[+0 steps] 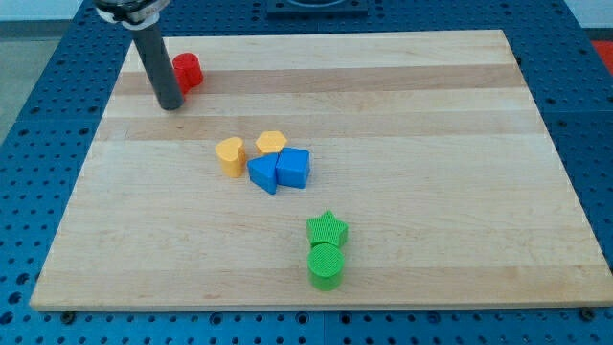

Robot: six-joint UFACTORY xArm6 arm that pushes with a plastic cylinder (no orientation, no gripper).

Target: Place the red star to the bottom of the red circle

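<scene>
My tip (171, 105) rests on the bench (431, 115) touching the left of a red block (187, 72) (shape unclear, no claw visible), well apart from yellow, blue and green blocks.

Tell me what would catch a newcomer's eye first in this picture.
The dark rod at the view's top left, my tip resting just left of a red block, its shape partly hidden. Mid-board, two yellow blocks and two blue blocks cluster together. Lower down, a green star sits right above a green cylinder.
</scene>
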